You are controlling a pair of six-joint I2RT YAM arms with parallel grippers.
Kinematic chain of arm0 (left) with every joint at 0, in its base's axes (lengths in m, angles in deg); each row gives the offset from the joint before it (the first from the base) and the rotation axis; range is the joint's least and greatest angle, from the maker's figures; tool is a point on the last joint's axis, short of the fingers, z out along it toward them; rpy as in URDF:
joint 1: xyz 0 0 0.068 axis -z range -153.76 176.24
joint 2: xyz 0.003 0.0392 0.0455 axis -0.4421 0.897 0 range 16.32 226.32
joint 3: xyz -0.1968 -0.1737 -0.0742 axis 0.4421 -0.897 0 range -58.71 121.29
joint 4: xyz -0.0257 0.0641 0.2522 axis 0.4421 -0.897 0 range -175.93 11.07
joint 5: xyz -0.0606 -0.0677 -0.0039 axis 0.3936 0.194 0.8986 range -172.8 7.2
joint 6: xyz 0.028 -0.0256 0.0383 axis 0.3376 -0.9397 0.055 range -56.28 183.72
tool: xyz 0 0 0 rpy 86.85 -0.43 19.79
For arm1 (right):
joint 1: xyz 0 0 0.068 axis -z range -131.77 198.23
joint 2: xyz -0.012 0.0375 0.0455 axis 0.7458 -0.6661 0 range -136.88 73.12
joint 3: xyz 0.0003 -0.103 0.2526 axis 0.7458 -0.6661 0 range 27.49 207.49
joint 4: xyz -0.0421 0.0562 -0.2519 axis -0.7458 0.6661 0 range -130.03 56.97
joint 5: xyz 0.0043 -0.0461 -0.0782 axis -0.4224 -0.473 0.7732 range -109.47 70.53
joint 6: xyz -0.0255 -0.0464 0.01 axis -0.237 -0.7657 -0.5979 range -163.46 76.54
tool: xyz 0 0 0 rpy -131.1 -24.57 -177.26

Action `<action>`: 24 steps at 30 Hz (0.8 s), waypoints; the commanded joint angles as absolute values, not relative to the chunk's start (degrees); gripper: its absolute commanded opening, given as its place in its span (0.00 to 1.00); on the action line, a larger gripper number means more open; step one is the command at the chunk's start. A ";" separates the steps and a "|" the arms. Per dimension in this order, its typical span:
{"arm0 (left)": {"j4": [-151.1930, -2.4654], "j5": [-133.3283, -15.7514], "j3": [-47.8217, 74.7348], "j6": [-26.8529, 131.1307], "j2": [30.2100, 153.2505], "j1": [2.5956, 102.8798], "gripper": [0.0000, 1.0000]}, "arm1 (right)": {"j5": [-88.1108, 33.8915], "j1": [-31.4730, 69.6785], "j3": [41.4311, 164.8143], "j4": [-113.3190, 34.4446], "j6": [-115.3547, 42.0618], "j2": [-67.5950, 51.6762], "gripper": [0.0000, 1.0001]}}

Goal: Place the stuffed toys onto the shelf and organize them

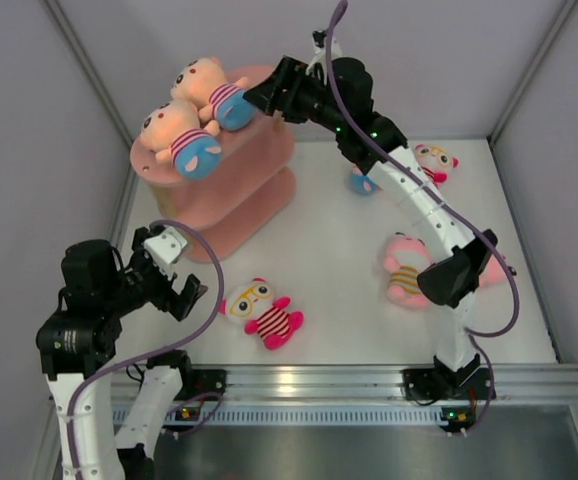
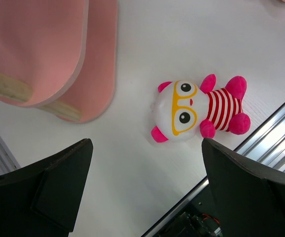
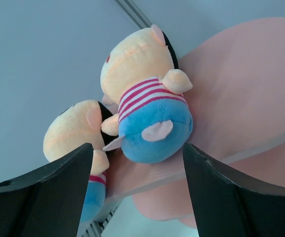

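Observation:
The pink shelf (image 1: 259,170) stands at the back left. Two peach-headed toys with blue bottoms lie on its top board: one (image 1: 214,95) at the back, one (image 1: 181,138) in front. My right gripper (image 1: 264,97) is open just right of the back toy (image 3: 147,98), apart from it; the other toy (image 3: 76,133) shows behind. My left gripper (image 1: 184,290) is open and empty above the table, left of a white-faced glasses toy (image 1: 264,310), which also shows in the left wrist view (image 2: 196,111). A pink toy with yellow stripes (image 1: 406,265) lies right.
Two more toys lie at the back right, one with a blue bottom (image 1: 361,182) and one white-faced (image 1: 436,160), partly hidden by the right arm. Grey walls close the sides. A metal rail (image 1: 369,380) runs along the near edge.

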State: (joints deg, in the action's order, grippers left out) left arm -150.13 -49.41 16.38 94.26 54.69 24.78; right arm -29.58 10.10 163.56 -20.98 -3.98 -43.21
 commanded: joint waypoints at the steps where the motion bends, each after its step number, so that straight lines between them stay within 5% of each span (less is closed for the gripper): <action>1: -150.13 -51.15 14.77 94.65 53.42 24.66 0.99 | -27.82 12.54 159.08 -22.54 -5.93 -34.03 0.74; 9: -149.77 -66.08 -2.70 95.98 49.81 24.74 0.99 | -21.49 23.69 126.49 -26.83 -4.46 -13.66 0.75; 14: -145.30 -73.03 -9.14 92.73 46.48 24.74 0.99 | -17.72 33.72 109.00 -30.89 -1.19 -12.04 0.73; 24: -128.78 -95.71 -16.17 82.54 44.27 24.74 0.99 | -22.02 38.21 118.27 -27.82 0.13 -36.36 0.71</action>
State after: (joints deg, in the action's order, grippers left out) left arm -138.42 -86.46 -15.16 87.53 43.68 24.78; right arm -20.55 37.88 111.50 -27.21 -0.15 -32.83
